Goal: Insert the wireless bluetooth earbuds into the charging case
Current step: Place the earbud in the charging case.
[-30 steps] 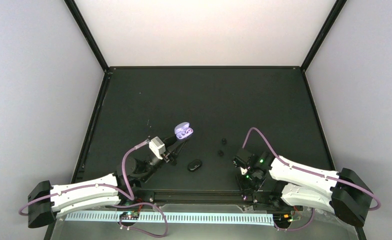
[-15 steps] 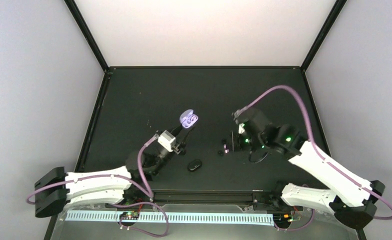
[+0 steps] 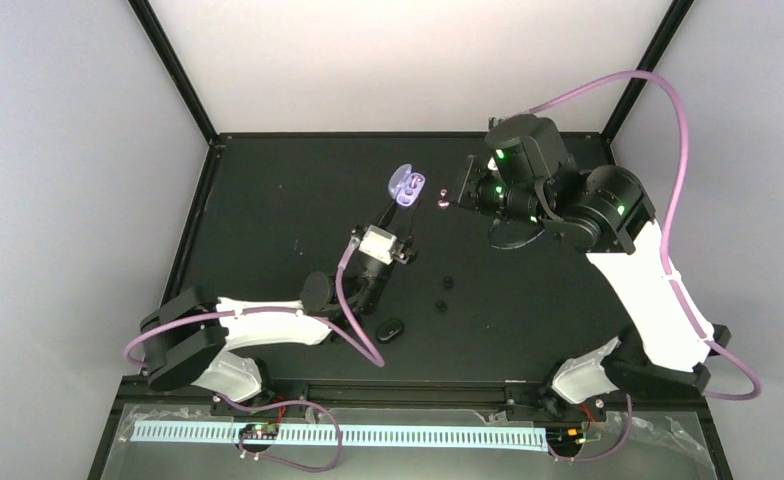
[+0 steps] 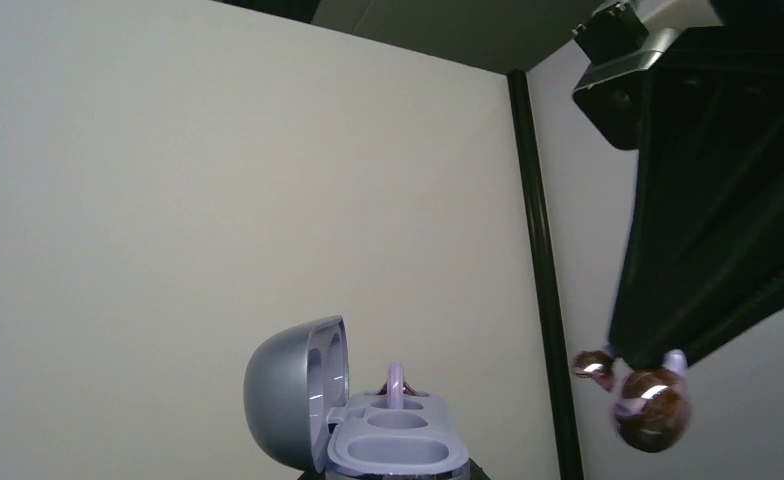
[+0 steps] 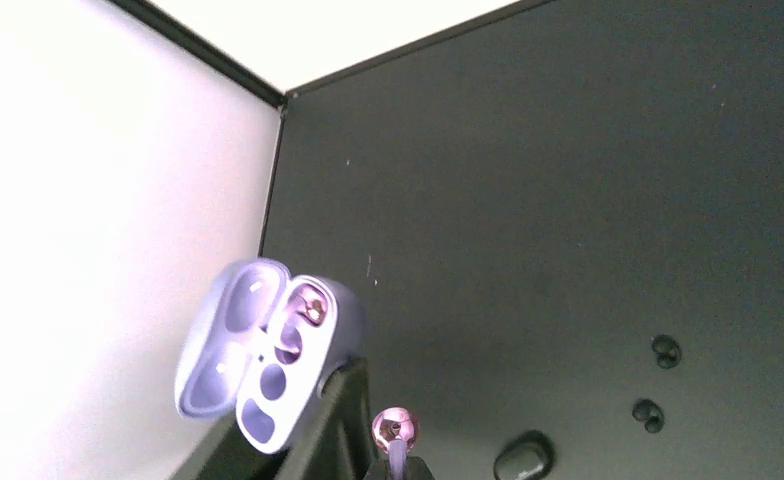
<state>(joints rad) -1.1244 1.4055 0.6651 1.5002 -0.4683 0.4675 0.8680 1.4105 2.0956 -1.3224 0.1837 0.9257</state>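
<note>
My left gripper (image 3: 401, 212) is shut on the open lilac charging case (image 3: 407, 186), held above the table's back half. The case (image 4: 393, 440) shows its lid (image 4: 293, 395) swung up and one pinkish earbud (image 4: 396, 385) seated in a far socket, seen too in the right wrist view (image 5: 308, 305). My right gripper (image 3: 455, 196) is shut on the stem of a second glossy pinkish-purple earbud (image 3: 444, 196), just right of the case and apart from it. That earbud (image 5: 394, 430) sticks up from the closed jaws. In the left wrist view it (image 4: 648, 405) hangs at the right.
Two small black earbuds (image 3: 447, 283) (image 3: 441, 304) lie on the black table (image 3: 268, 200) near the middle. A closed black oval case (image 3: 390, 330) lies nearer the front. Black frame posts (image 3: 173, 70) and pale walls enclose the table.
Both arms have risen and moved toward the back. The left carried the open case up and away; the right swung from near its base past the black earbuds to beside the case.
</note>
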